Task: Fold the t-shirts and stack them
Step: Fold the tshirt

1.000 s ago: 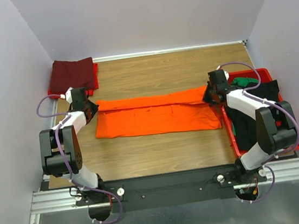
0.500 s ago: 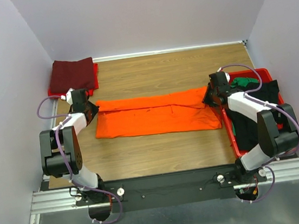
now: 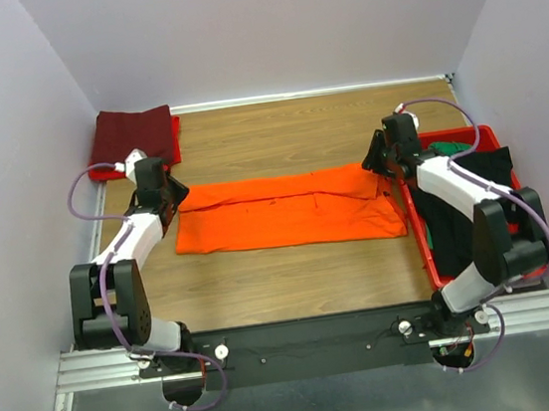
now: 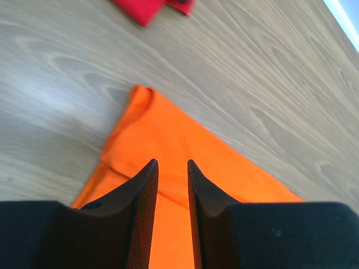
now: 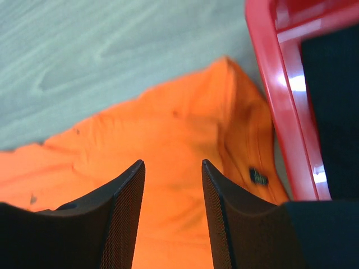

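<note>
A bright orange t-shirt (image 3: 285, 209) lies folded into a long band across the middle of the table. My left gripper (image 3: 166, 192) hovers over its left end (image 4: 168, 134), jaws open a little with nothing between them. My right gripper (image 3: 377, 161) hovers over the shirt's right end (image 5: 185, 129), jaws open wider and empty. A folded dark maroon t-shirt (image 3: 132, 135) rests at the back left on a red one (image 3: 176, 137). Black (image 3: 466, 212) and green (image 3: 448, 151) t-shirts lie in the red tray (image 3: 422, 247) at the right.
The red tray's rim (image 5: 277, 84) runs right beside the orange shirt's right end. A corner of red cloth (image 4: 148, 7) shows at the top of the left wrist view. Walls close the table on the left, back and right.
Both grippers were shut at the orange shirt's ends and have opened, letting the cloth go. Both have lifted and drawn back slightly toward the far side. The shirt lies flat.
</note>
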